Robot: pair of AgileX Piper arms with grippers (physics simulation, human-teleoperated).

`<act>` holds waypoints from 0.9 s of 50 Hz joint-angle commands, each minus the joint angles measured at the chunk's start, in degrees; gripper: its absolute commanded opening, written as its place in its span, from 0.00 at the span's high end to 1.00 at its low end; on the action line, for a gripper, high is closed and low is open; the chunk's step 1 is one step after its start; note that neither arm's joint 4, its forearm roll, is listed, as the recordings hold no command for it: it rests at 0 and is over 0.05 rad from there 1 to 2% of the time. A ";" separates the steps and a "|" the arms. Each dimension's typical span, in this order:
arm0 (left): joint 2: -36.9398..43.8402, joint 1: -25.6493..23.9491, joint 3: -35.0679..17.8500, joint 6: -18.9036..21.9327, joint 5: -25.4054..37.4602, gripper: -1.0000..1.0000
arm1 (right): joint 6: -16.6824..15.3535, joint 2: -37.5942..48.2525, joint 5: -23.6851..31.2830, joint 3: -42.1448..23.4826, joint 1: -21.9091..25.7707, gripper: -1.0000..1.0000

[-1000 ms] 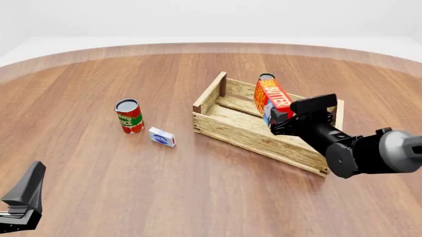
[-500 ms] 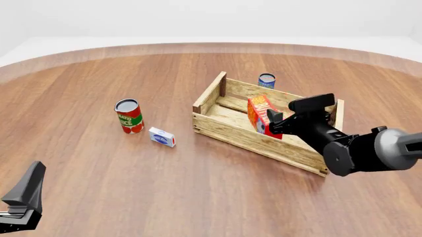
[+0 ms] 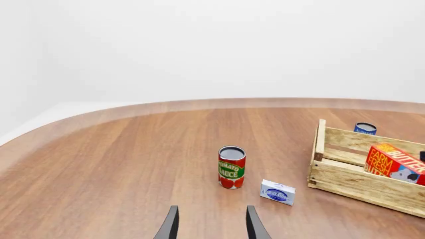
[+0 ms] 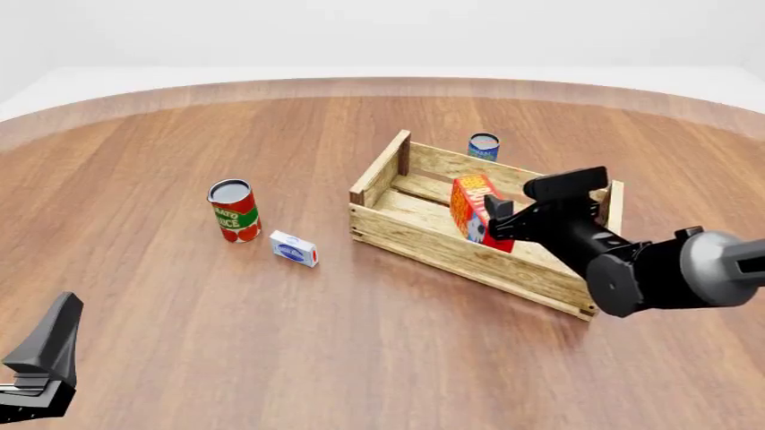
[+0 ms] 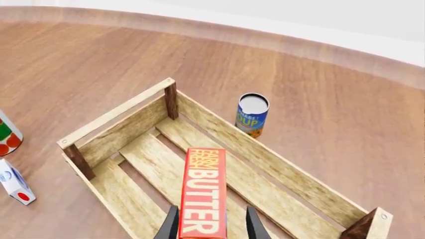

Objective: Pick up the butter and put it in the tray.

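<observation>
The butter (image 4: 472, 208), a red carton with yellow lettering, stands on its narrow edge on the slat floor inside the tray (image 4: 418, 237), a light wooden crate. My right gripper (image 4: 500, 224) is down in the tray around the carton's near end. In the right wrist view the butter (image 5: 202, 199) sits between the spread fingers of the right gripper (image 5: 211, 229), with a visible gap on one side, so that gripper is open. My left gripper (image 3: 211, 226) is open and empty, low at the near left (image 4: 48, 345). The left wrist view shows the butter (image 3: 393, 164) inside the tray (image 3: 345, 181).
A red tomato sauce can (image 4: 235, 210) stands left of the tray, with a small white-and-blue box (image 4: 293, 249) lying beside it. A blue can (image 4: 483, 146) stands just behind the tray's far wall (image 5: 219, 134). Bare wooden table surrounds them.
My right gripper brought the butter down from above the tray's back wall to the tray floor. The left arm has not moved.
</observation>
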 commanded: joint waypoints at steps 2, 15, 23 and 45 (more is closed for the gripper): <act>0.00 0.00 0.00 0.00 0.00 0.00 | 0.13 -1.25 0.67 0.22 -0.12 0.00; 0.00 0.00 0.00 0.00 0.00 0.00 | -0.05 -4.97 2.69 0.85 0.10 0.00; 0.00 0.00 0.00 0.00 0.00 0.00 | 0.17 -7.51 3.31 2.09 -0.17 0.00; 0.00 0.00 0.00 0.00 0.00 0.00 | 1.21 -15.29 5.70 5.29 -1.41 0.00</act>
